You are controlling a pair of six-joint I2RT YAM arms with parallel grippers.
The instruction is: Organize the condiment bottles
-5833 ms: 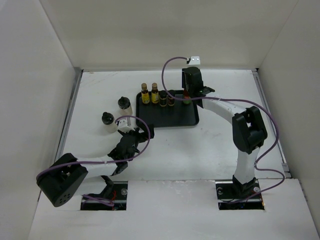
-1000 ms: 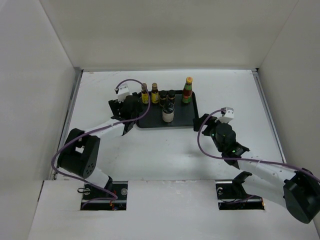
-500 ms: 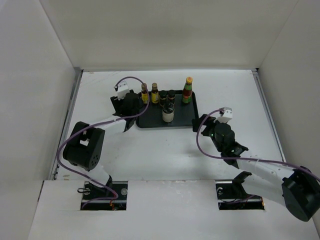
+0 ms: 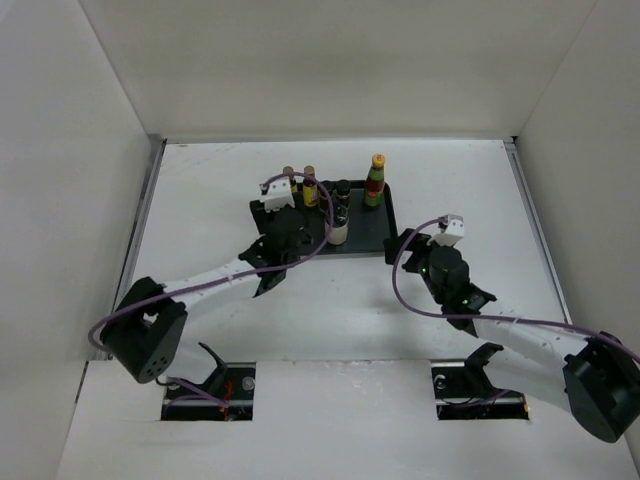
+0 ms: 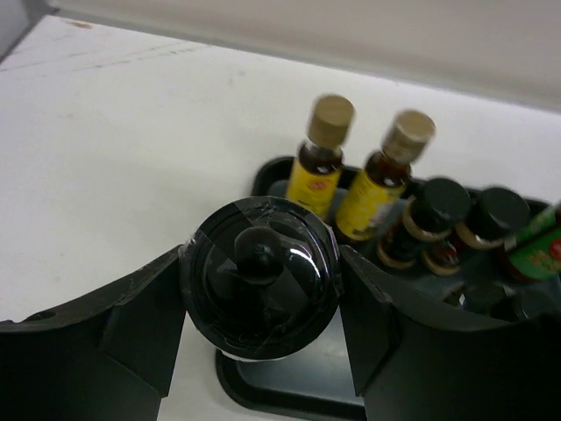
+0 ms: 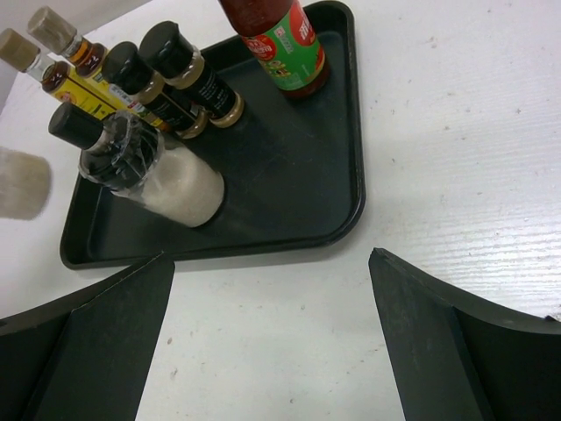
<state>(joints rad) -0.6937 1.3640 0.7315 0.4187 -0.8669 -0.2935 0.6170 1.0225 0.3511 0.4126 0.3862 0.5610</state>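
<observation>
My left gripper [image 5: 259,281] is shut on a squat cream jar with a black cap [image 5: 259,274], held above the near-left corner of the black tray [image 5: 263,399]. Behind it on the tray stand two yellow-labelled bottles [image 5: 320,158] [image 5: 386,175], two dark black-capped bottles [image 5: 434,219] [image 5: 486,224] and the red bottle [image 5: 535,250]. In the top view the left gripper [image 4: 283,232] hides the held jar. Another cream jar [image 4: 338,228] stands mid-tray. My right gripper [image 4: 400,245] [image 6: 270,256] is open over bare table, just off the tray's [image 6: 289,149] near-right edge.
The tray [image 4: 365,230] lies at the middle back of the white table. White walls close off the left, back and right. The right wrist view shows the red bottle [image 6: 280,44] at the tray's far-right corner and the standing jar [image 6: 149,171].
The left gripper closed on the cream jar left of the tray and carried it right, over the tray's near-left corner. The right arm has opened its gripper and moved clear of the tray.
</observation>
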